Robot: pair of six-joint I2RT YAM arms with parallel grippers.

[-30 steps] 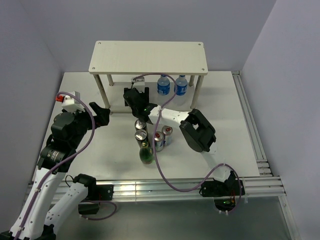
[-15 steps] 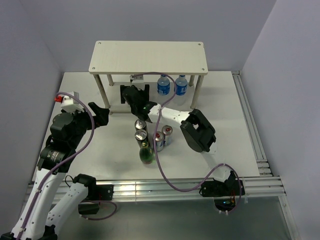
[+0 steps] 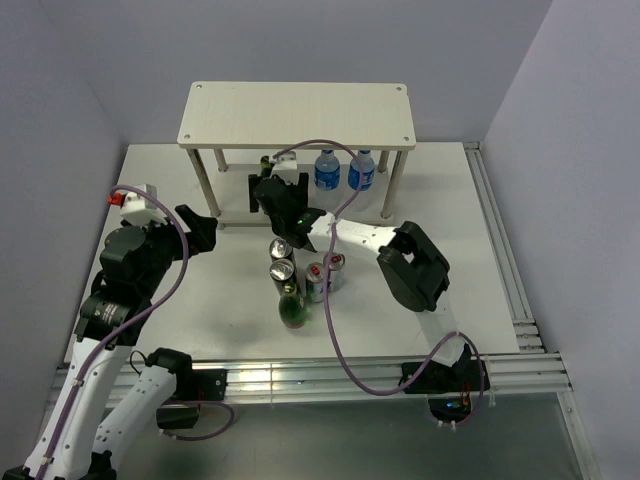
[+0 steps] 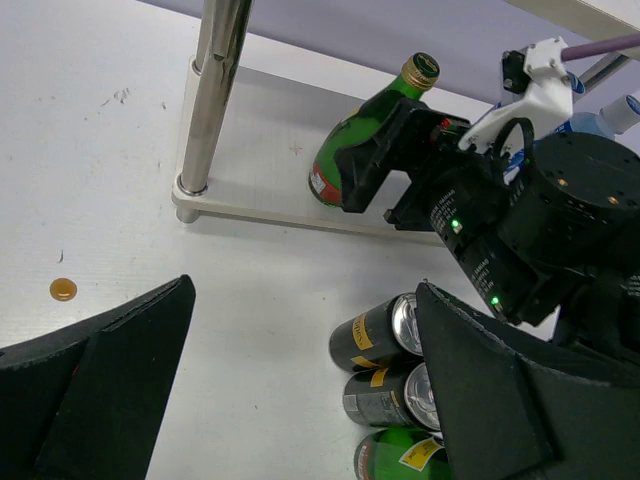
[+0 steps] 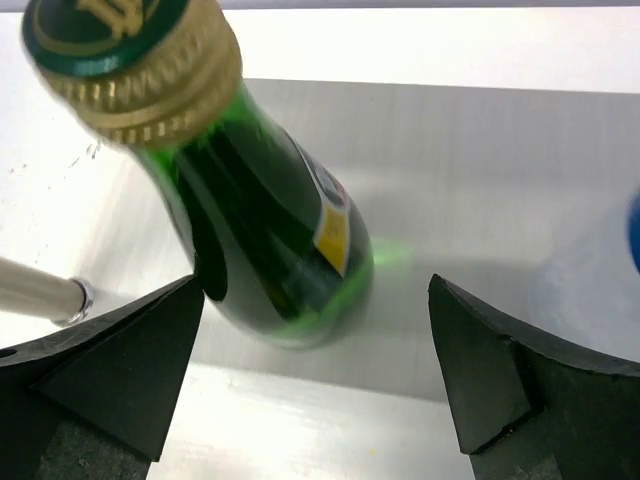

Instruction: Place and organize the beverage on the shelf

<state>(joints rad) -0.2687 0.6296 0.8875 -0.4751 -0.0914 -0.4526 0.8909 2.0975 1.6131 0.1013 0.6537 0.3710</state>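
The green bottle stands on the lower board of the shelf, toward its left end and near the front left leg. The right jaws are released. They stand wide, one finger on each side of the bottle, with bare board showing between the right finger and the glass. Nothing is held, so the step in hand looks like the retreat after setting the bottle down.

To do it well, I judge the right arm should back straight out along the line of its fingers, toward the front of the shelf. The jaws should stay wide until the tips are past the bottle. Any sideways swing could catch the glass, and so narrow a bottle would probably topple easily. The arm should keep low until it is clear of the top board, then rise before turning. The two black cans, the slim cans and the second green bottle stand on the worktop close behind the wrist.

Two water bottles stand further right on the same board, apart from the green one.

The left jaws are also released and empty. They hang over the worktop left of the cans, out of the way.
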